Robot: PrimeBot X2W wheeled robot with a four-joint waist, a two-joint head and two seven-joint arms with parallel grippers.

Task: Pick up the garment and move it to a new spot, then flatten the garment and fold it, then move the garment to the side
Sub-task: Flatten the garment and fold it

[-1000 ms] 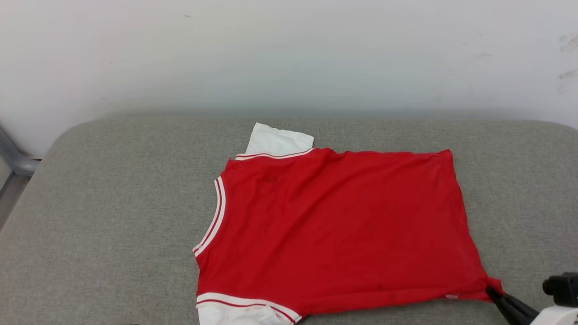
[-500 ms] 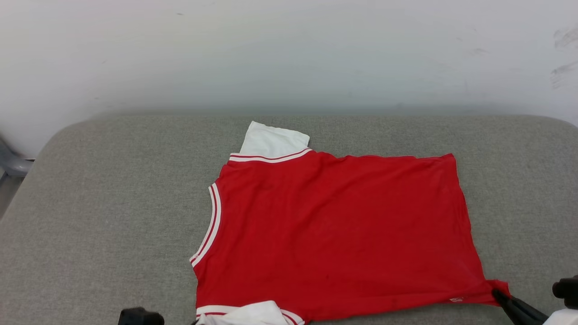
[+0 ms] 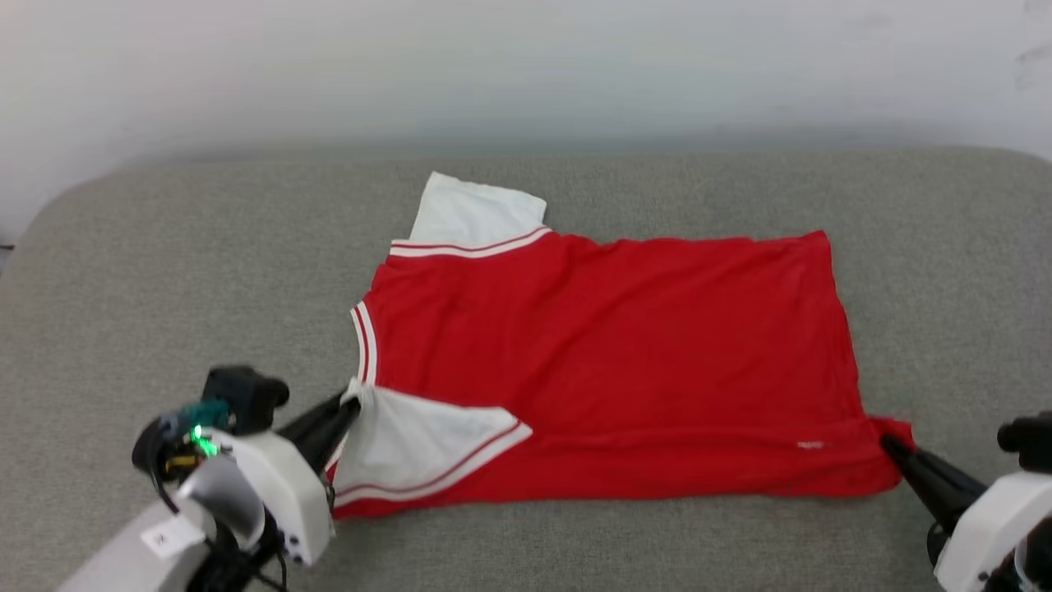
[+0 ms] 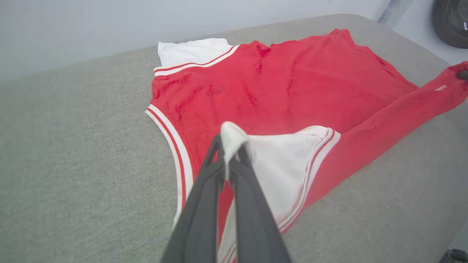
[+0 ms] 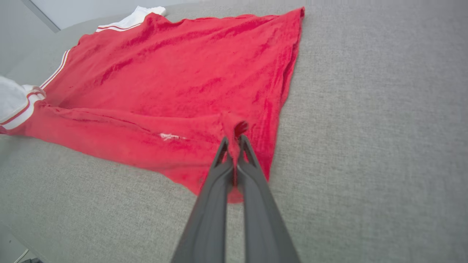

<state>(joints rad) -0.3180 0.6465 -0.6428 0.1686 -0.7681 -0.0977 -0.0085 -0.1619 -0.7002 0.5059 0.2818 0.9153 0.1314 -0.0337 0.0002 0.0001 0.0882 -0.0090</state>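
Lying lengthwise between the grippers, a red white-sleeved jersey T-shirt [image 3: 608, 362]; left gripper [image 3: 349, 407] pinches a sleeve [image 3: 411, 444], right gripper [image 3: 892, 448] a hem corner [image 3: 896, 429].

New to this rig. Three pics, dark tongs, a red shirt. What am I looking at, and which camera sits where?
This is a robot with two arms. The wide picture comes from a camera on its head, looking down at a grey padded surface. The other two come from cameras on its wrists, each looking along that arm's own pair of long dark fingers, your "tongs".

On the surface lies a red garment with white sleeves and striped trim, spread mostly flat. The left gripper is shut on the near white sleeve, which lies turned in over the red body. The right gripper is shut on the near hem corner, at the garment's opposite end.
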